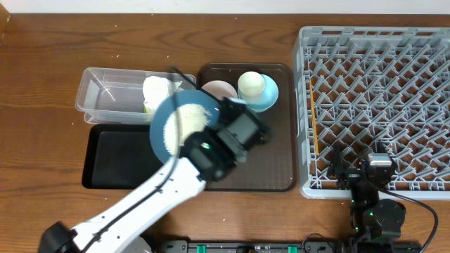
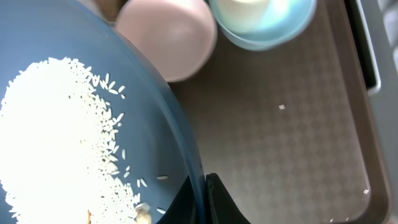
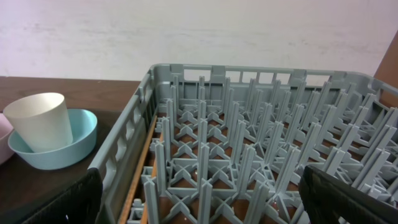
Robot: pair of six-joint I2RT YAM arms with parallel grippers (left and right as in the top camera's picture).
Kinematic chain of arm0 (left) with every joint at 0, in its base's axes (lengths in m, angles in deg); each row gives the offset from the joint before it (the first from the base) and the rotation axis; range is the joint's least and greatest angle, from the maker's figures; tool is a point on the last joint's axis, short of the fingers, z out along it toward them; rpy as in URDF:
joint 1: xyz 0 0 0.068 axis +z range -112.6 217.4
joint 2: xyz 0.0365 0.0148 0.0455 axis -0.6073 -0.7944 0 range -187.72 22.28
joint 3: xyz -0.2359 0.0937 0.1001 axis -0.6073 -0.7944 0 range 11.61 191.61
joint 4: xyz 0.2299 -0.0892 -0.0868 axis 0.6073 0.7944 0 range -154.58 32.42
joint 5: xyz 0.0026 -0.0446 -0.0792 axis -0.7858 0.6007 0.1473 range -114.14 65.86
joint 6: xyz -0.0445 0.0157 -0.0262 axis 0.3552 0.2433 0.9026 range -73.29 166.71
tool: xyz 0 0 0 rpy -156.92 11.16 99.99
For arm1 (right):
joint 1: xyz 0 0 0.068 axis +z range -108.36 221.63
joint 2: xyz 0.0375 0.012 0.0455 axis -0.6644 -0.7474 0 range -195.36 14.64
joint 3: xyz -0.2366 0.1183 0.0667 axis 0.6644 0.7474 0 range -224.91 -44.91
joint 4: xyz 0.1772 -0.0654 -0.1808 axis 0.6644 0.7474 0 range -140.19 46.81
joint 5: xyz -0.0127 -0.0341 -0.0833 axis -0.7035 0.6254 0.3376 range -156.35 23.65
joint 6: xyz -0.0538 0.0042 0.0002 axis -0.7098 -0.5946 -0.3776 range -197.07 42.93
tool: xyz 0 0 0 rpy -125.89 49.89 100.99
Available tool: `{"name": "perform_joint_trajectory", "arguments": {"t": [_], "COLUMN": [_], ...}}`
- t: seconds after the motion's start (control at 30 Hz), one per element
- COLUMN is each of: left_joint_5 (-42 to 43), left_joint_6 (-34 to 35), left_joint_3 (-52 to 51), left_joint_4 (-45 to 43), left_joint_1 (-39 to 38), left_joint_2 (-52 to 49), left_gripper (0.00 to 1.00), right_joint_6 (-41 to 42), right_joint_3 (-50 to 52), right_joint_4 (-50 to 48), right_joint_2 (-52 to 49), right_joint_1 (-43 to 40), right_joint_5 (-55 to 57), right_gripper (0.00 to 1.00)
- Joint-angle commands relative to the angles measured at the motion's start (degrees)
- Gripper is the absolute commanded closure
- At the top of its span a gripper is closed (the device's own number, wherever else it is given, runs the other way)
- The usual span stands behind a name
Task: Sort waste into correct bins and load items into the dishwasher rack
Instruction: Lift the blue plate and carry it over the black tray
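Note:
My left gripper (image 1: 213, 135) is shut on the right rim of the dark-blue plate (image 1: 176, 126), which hangs over the edge of the clear tub (image 1: 105, 95) and the black tray (image 1: 119, 158). White rice grains (image 2: 56, 137) are heaped on the plate (image 2: 149, 124), and the left gripper (image 2: 203, 200) pinches its edge. Crumpled white napkins (image 1: 156, 89) lie in the tub. On the brown serving tray are the pinkish bowl (image 1: 219, 89) and the cream cup (image 1: 251, 83), which stands in the light-blue dish (image 1: 267, 98). My right gripper (image 3: 202, 202) is open over the front left of the grey rack (image 1: 380, 84). Chopsticks (image 1: 311, 116) lie along the rack's left wall.
The brown serving tray (image 1: 271, 161) sits between the black tray and the rack, with a stray grain (image 2: 282, 107) on it. The rack's upright pegs (image 3: 249, 143) fill the space under my right gripper. Bare wooden table (image 1: 42, 84) lies to the left.

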Motion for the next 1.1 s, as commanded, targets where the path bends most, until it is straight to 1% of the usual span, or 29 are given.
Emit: {"name": "perform_joint_trajectory", "arguments": {"t": [0.0,0.2,0.33,0.47,0.6,0.67,0.87,1.07], "left_joint_5": [7.08,17.57,24.79,31.47,41.35,45.00,51.21,54.12], "left_joint_6": [-1.86,-4.37,-6.84,-7.78,-10.05,-10.45,-12.48,-15.15], "left_joint_3": [1.88,1.86,1.86,1.86,1.86,1.86,1.86,1.86], "left_joint_4": [0.35,1.42,1.64,1.64,1.66,1.66,2.05,4.26], "left_joint_1": [5.64,15.87,21.84,27.47,33.51,36.52,43.12,46.36], "left_joint_2": [2.71,3.96,4.35,4.44,4.44,4.44,4.44,4.68], "left_gripper": [0.94,0.94,0.94,0.94,0.94,0.94,0.94,0.94], "right_joint_6": [-0.22,-0.24,-0.22,-0.24,-0.24,-0.22,-0.22,-0.22], "right_joint_3": [0.07,0.07,0.07,0.07,0.07,0.07,0.07,0.07], "right_joint_4": [0.22,0.22,0.22,0.22,0.22,0.22,0.22,0.22], "right_joint_2": [0.22,0.22,0.22,0.22,0.22,0.22,0.22,0.22], "right_joint_1": [-0.17,-0.17,-0.17,-0.17,-0.17,-0.17,-0.17,-0.17], "right_joint_5": [-0.20,-0.20,-0.20,-0.20,-0.20,-0.20,-0.20,-0.17], "right_gripper": [0.01,0.01,0.01,0.01,0.01,0.01,0.01,0.01]}}
